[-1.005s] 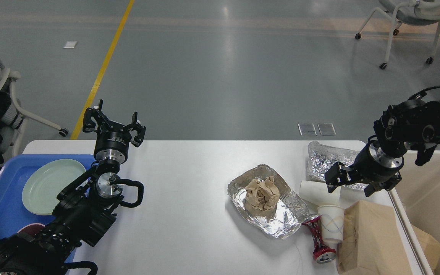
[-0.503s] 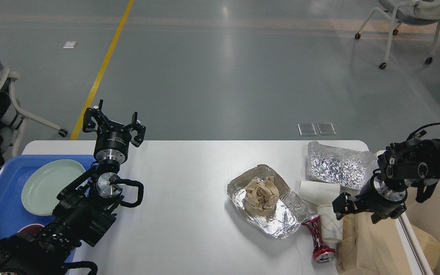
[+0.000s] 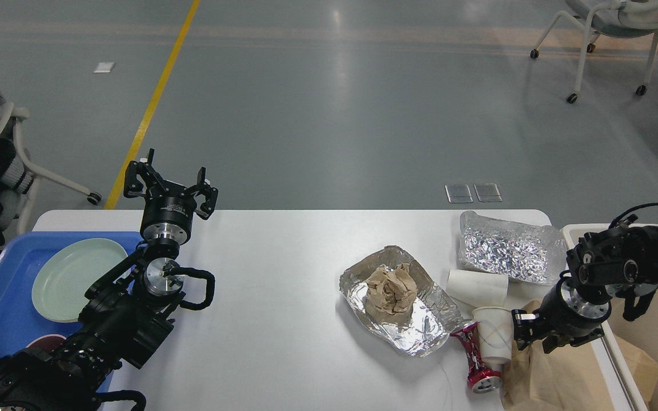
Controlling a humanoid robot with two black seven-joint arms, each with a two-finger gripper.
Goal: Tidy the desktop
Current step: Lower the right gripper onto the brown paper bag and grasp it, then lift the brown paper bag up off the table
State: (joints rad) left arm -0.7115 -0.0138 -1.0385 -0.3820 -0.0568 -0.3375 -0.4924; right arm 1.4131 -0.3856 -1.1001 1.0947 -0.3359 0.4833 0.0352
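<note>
The desktop (image 3: 283, 297) is lying below both arms, litter crowding its right end. Left gripper (image 3: 170, 184) is idling, fingers spread. Right gripper (image 3: 526, 331) is reaching beside the upright paper cup (image 3: 493, 337); finger state cannot be told. Probable step: brown paper bag pickup, needing fingers closed on it.

A single head view looks forward and steeply down from above the near edge of the white table (image 3: 283, 274), which fills the lower half of the frame. Grey floor with a yellow line (image 3: 155, 103) fills the upper half, reaching a wheeled chair (image 3: 609, 34) at top right. The left arm (image 3: 106, 319) enters from the lower left corner, the right arm (image 3: 643, 262) from the right edge. The camera sits close to the table, so the near edge is cut off.
</note>
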